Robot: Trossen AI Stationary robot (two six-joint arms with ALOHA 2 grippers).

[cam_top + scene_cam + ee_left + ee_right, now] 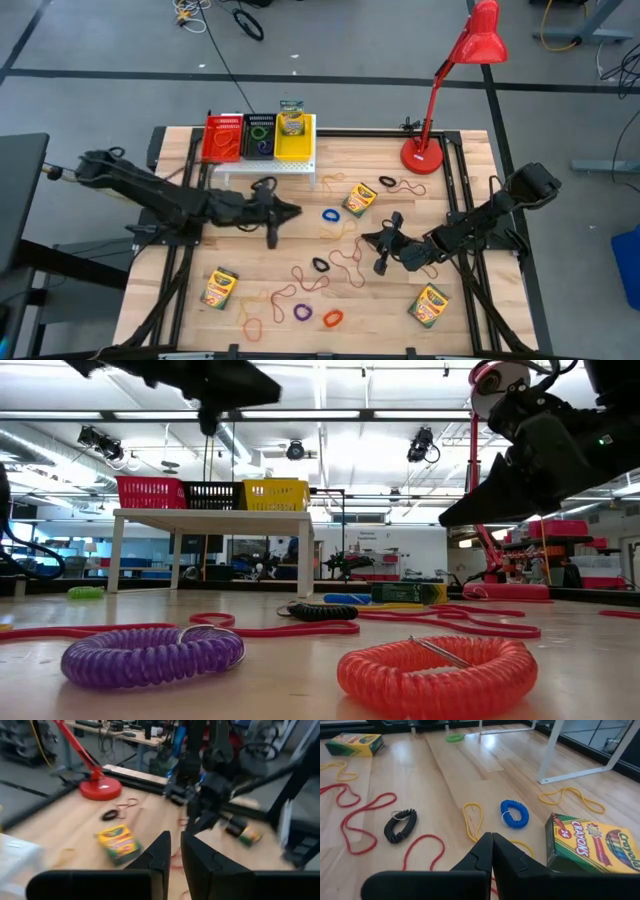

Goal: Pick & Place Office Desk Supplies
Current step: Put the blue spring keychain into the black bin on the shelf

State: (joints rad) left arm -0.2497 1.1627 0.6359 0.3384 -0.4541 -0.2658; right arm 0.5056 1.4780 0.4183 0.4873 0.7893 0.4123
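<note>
baskets (258,137) on stand (300,165), table's back | lamp (455,75) back right | crayon boxes (359,199) scattered

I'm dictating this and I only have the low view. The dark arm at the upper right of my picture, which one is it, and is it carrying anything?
Observer: That is the right arm. Its right gripper is shut with nothing between its fingers.
Operator: What lies near it?
Observer: Just ahead of it on the wood are a blue loop and a crayon box lying flat.
Operator: Anything in the baskets yet?
Observer: From above, the yellow basket already holds a second crayon box.
</note>
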